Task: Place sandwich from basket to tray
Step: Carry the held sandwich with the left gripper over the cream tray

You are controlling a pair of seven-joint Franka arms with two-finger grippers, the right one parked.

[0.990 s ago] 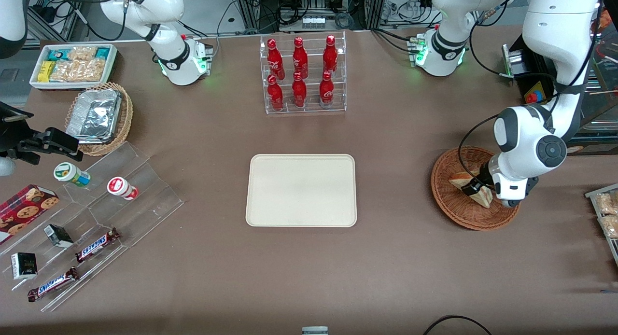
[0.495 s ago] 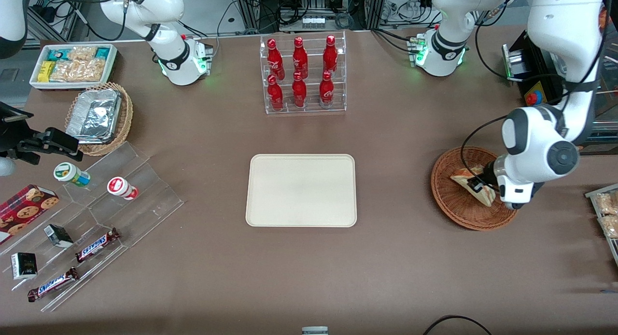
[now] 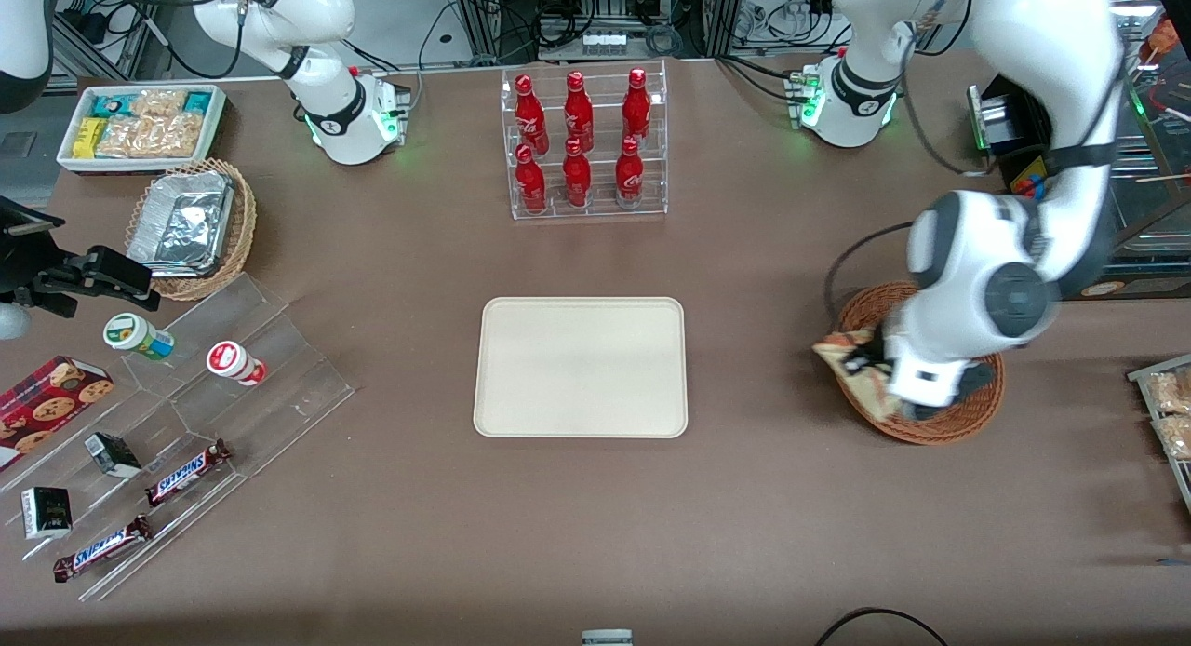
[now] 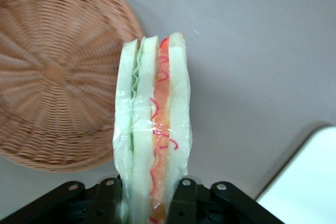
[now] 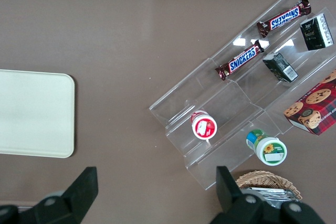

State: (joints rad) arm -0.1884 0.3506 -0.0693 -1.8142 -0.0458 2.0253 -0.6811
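One sandwich [image 4: 153, 129] sits pinched upright between the closed fingers of the left gripper [image 4: 149, 195], lifted clear over the basket [image 3: 968, 413] rim at its nine o'clock edge, so the carry toward the tray [image 3: 581, 367] should stay level and slow.

Left arm's gripper [image 3: 873, 365] positioned over the rim of the basket [image 3: 968, 419] on the side toward the tray [image 3: 581, 367], carrying the sandwich [image 3: 849, 367], which overhangs the rim above the table [image 3: 744, 497]. Tray bare, flat at table centre, well apart from basket. Rack of red bottles [image 3: 579, 143] upright, farther from the camera than the tray. Finger state closed on the sandwich.
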